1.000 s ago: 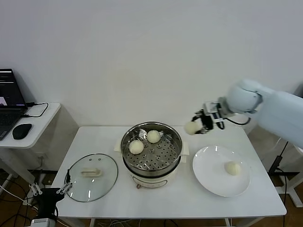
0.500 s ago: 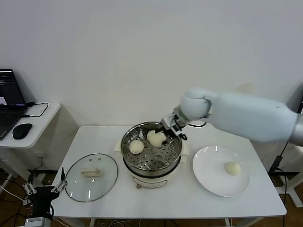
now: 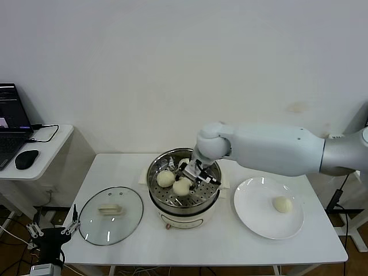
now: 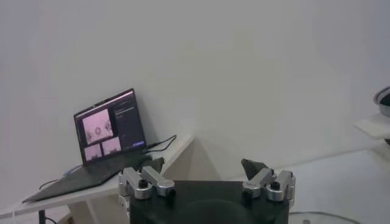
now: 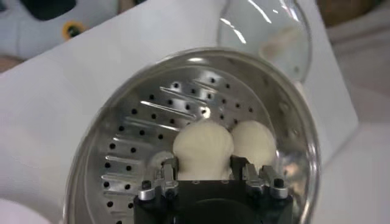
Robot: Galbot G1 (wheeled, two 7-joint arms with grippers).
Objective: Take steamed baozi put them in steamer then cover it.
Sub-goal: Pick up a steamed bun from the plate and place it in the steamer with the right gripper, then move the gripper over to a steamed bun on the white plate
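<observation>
White tabletop [image 3: 230, 247] against a pale wall carries the round shiny stainless-steel steamer [image 3: 172, 201] on its cream-white pot base. Reaching over the steamer, the right gripper [image 3: 190, 179] is closed on a small smooth cream-white bun [image 3: 181, 187], held low inside the perforated basket; the right wrist view shows this bun [image 5: 203, 146] pinched between the fingers, with another bun [image 5: 255, 143] touching it. A second bun [image 3: 165, 179] sits in the basket beside the held one. A further bun [image 3: 282, 204] lies on the flat white plate [image 3: 253, 221] just beside the steamer. On the steamer's other side rests the clear glass lid [image 3: 110, 215]. Beyond the lid, off the table edge, the left gripper [image 3: 53, 231] hangs with fingers spread and empty.
</observation>
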